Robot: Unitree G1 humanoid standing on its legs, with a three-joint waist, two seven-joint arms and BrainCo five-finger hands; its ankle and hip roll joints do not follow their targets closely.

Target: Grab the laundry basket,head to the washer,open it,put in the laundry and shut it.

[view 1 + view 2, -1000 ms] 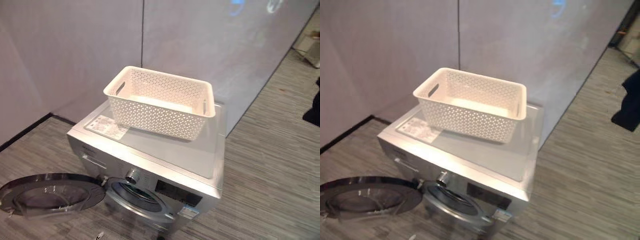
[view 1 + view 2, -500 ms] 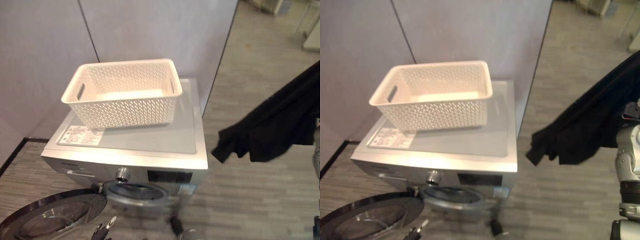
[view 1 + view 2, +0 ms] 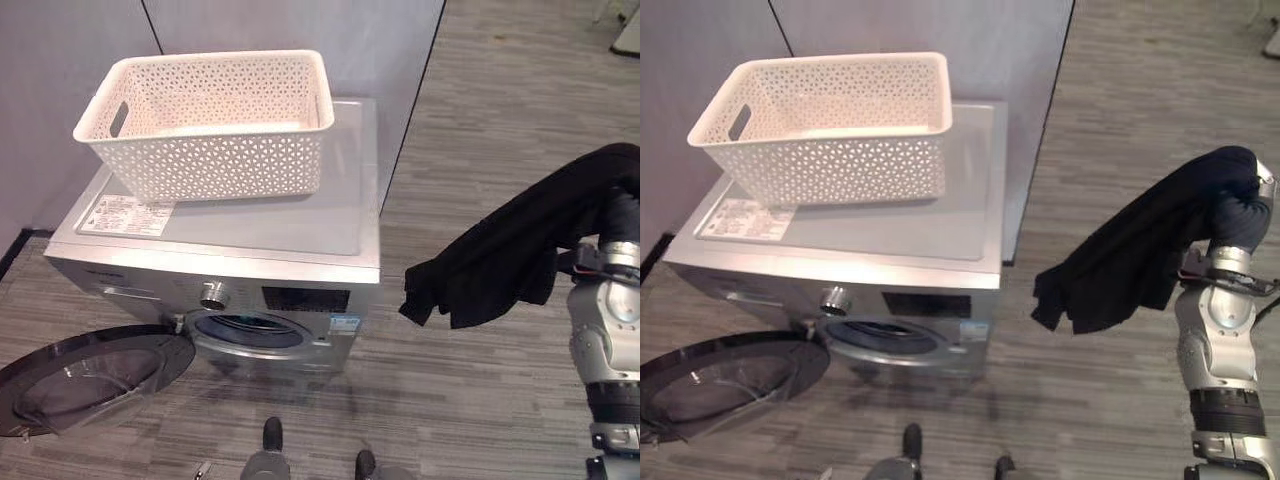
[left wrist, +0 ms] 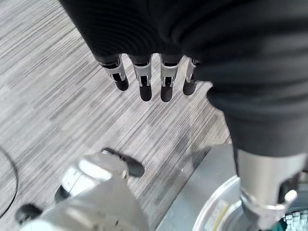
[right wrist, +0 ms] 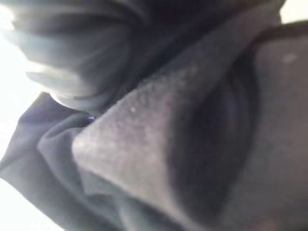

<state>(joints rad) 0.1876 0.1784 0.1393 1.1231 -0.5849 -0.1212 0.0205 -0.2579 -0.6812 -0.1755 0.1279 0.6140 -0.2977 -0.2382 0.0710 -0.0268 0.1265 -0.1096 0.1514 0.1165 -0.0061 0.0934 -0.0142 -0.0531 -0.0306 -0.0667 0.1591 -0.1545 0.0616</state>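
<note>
Right eye view: the black garment point(image 3: 1130, 255) drapes over the right hand point(image 3: 1238, 215), fingers hidden, grip unclear, well right of the washer point(image 3: 870, 290). Left hand point(image 4: 144, 82) relaxed, empty. Loosely held, it could slip to the floor before reaching the open door point(image 3: 720, 375).

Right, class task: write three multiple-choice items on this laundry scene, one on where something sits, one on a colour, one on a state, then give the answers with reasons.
1. Where is the laundry basket?
A. on the floor
B. on top of the washer
C. inside the drum

2. What colour is the garment hanging at the right arm?
A. black
B. white
C. red

3. How is the washer door?
A. shut
B. taken off
C. swung open

Answers:
1 B, the basket rests on the washer's flat top.
2 A, the cloth is dark black against the grey floor.
3 C, the round door lies swung out to one side, leaving the drum opening uncovered.
</note>
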